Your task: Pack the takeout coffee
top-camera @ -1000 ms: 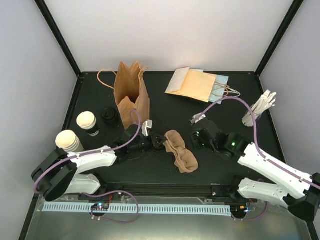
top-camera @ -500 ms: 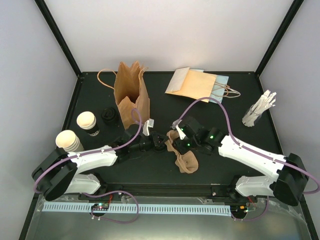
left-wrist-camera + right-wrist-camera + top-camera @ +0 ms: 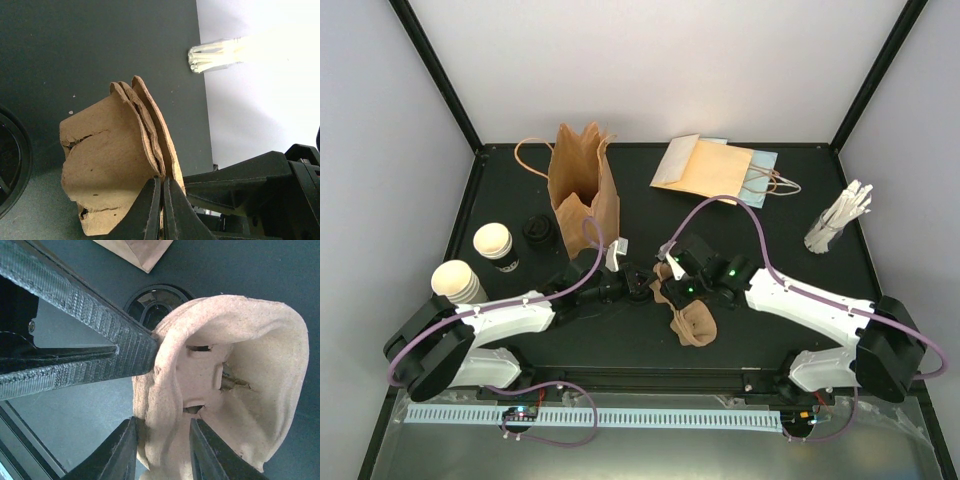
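1. Top external view: places the two coffee cups (image 3: 492, 241) upright near the left edge of the desk (image 3: 650, 215), close together, cream tops showing, well apart from both tools.
2. Shows small black lids (image 3: 537, 231) lying just beside the farther cup, not on either cup.
3. Left wrist view: shows the left tool (image 3: 161, 182) fully closed, pinching the edge of the pulp carrier (image 3: 107, 165) at mid-desk; several nested layers visible along that edge.
4. Right wrist view: shows the right tool (image 3: 162, 437) partly closed astride another rim of the same carrier, with space left between the rim and the right-hand finger; not yet a grip.
5. Step in hand, as a judgement: peeling one carrier away from the nested stack, one tool on each side.
6. Progress: early. No cup seated in a carrier, and no cup seen inside the brown paper bag (image 3: 582, 185) standing open at the back.
7. Left to do, most likely: free and set down a single carrier, lid both cups, seat them, then load the bag.
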Available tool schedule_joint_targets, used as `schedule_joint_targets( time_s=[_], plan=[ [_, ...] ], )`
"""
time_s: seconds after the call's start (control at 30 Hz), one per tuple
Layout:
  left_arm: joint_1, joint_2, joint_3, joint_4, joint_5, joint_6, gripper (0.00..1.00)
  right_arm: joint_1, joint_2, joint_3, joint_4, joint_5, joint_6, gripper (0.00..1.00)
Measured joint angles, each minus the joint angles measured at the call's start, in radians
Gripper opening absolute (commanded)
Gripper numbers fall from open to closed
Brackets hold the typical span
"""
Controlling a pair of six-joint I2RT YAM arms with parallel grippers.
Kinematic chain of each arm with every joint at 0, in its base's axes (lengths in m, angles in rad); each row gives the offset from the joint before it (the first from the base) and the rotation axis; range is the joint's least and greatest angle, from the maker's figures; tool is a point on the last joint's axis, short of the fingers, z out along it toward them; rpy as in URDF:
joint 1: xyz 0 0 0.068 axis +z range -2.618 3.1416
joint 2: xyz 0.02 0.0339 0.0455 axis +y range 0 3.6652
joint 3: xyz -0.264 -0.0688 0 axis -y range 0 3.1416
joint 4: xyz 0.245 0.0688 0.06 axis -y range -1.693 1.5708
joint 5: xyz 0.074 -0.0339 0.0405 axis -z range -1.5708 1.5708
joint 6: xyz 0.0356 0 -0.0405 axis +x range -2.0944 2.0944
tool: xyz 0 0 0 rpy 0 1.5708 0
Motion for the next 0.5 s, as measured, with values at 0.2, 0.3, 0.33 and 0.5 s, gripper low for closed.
schedule_joint_targets(
  time_s=[0.2, 0.3, 0.33, 0.5],
  plan=[
    [0.000, 0.000, 0.000, -0.001, -0.001, 0.000, 0.02, 0.000, 0.000, -0.014, 0.025, -0.002, 0.005, 0.19],
    [0.000, 0.000, 0.000, -0.002, -0.004, 0.000, 0.01, 0.001, -0.003, -0.018, 0.032, 0.000, 0.011, 0.12],
    [0.000, 0.000, 0.000, -0.001, -0.004, 0.000, 0.02, 0.001, -0.006, -0.019, 0.032, 0.003, 0.012, 0.10],
    [-0.002, 0.000, 0.005, 0.009, 0.000, 0.000, 0.01, 0.002, -0.050, -0.035, 0.027, 0.032, 0.021, 0.05]
  ],
)
